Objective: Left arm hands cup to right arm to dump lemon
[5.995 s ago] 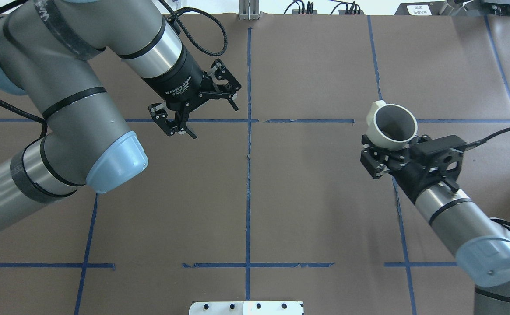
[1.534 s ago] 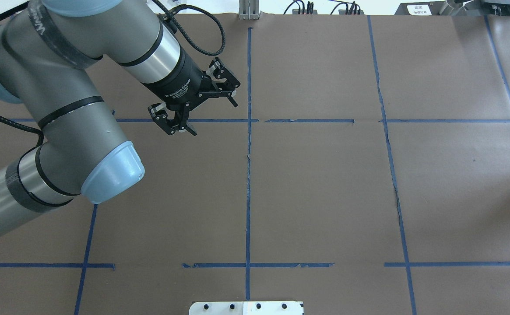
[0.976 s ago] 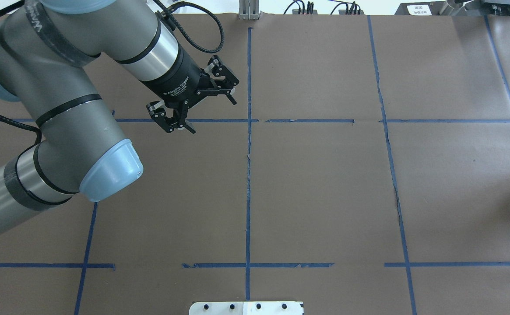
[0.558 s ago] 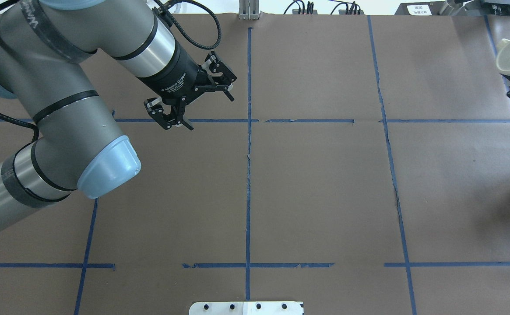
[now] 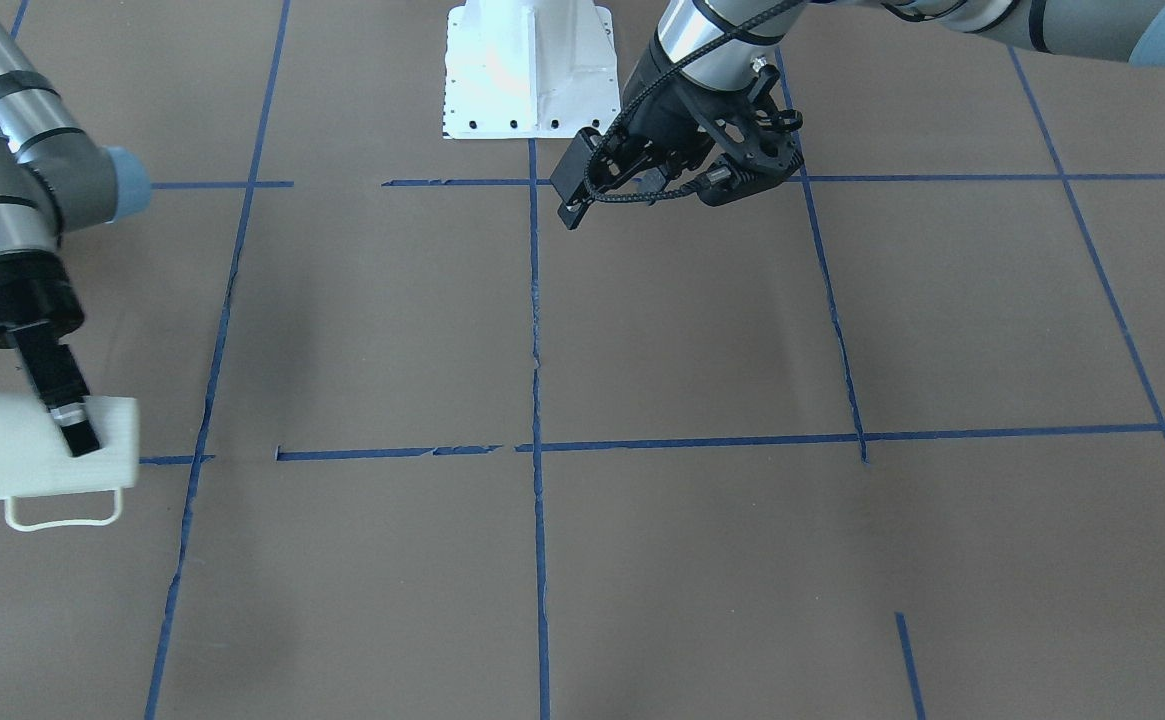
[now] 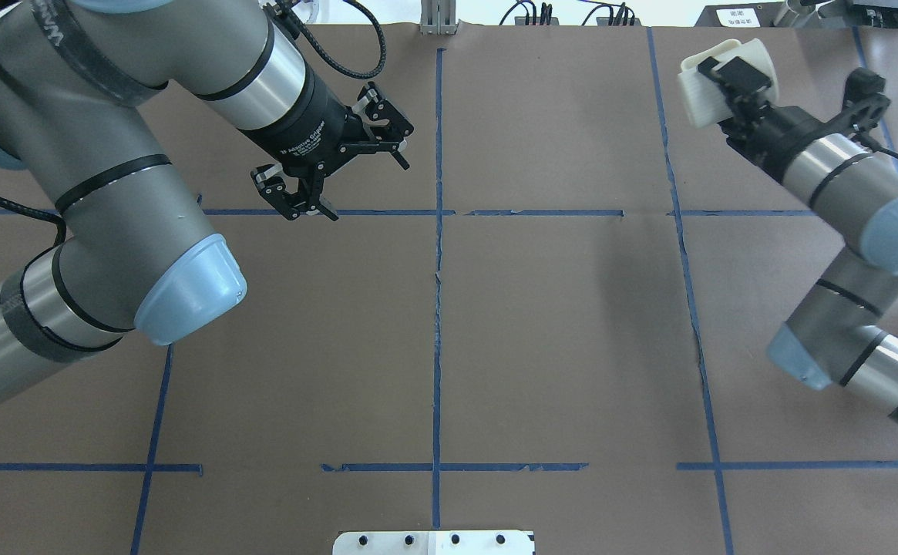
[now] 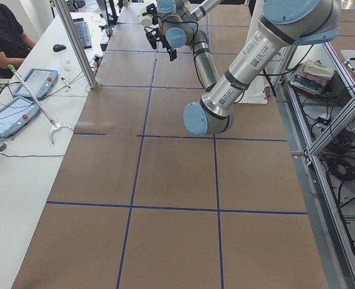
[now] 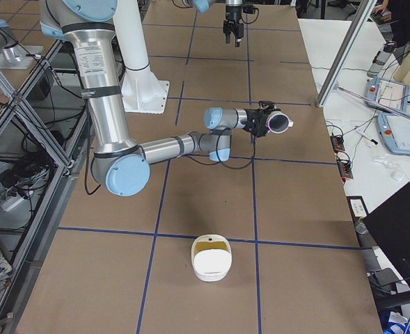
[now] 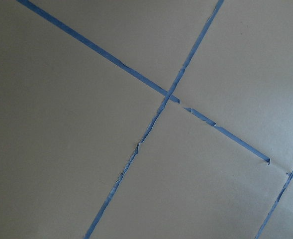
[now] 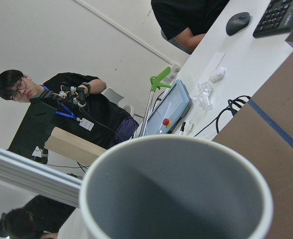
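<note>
Mug (image 5: 17,450), white, ribbed, w/ loop handle, hangs tipped on its side above brown paper-covered table (image 5: 642,330), at far corner on robot's right, handle toward operators' side. Black two-finger right hand (image 6: 726,77) grips mug across its body, both fingers on outside. Black open-frame left hand (image 6: 368,191) spread wide, nothing btwn fingers, hovering just beside centre blue tape line (image 6: 438,139).

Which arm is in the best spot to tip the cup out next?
Right. The right gripper is shut on the cup, which is tipped sideways. The left gripper hangs open and empty, far across the table.
</note>
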Motion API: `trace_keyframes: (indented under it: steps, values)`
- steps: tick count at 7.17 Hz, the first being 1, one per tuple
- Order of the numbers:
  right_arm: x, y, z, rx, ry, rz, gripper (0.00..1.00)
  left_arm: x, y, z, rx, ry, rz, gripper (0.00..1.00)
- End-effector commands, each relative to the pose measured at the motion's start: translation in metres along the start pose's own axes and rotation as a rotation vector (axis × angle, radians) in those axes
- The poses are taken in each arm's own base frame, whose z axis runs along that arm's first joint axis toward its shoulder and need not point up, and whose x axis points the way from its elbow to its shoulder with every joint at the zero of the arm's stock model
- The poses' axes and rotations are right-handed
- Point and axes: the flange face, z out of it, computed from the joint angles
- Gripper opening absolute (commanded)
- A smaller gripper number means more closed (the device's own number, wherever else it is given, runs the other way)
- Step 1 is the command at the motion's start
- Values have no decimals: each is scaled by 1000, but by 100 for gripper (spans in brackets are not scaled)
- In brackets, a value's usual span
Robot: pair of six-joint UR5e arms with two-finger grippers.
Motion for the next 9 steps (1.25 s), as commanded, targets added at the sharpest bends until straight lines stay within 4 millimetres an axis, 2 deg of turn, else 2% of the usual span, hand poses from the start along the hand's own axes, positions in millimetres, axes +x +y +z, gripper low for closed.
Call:
trace_keyframes:
  steps: [1, 2, 3, 4, 5, 6, 7, 9]
  values:
    - [-56, 114, 9, 22, 24, -421, 44, 2, -3, 5, 10, -6, -2, 100]
    - [-61, 154, 4, 13, 35, -603, 46, 11, -7, 11, 23, -17, 19, 100]
    - [-90, 179, 14, 47, 81, -757, 46, 24, -12, 19, 37, -30, 17, 100]
    - [-98, 207, 7, 67, 103, -849, 46, 54, -15, 31, 40, -47, 7, 100]
    - [-110, 228, 2, 61, 87, -863, 46, 73, -18, 42, 39, -66, -3, 100]
    - [-110, 252, -5, 43, 110, -897, 46, 83, -14, 42, 35, -65, 33, 100]
    - [-111, 268, -12, 77, 137, -971, 45, 98, -14, 46, 36, -73, 30, 100]
    - [-113, 281, -17, 62, 130, -1008, 45, 103, -14, 51, 33, -82, 28, 100]
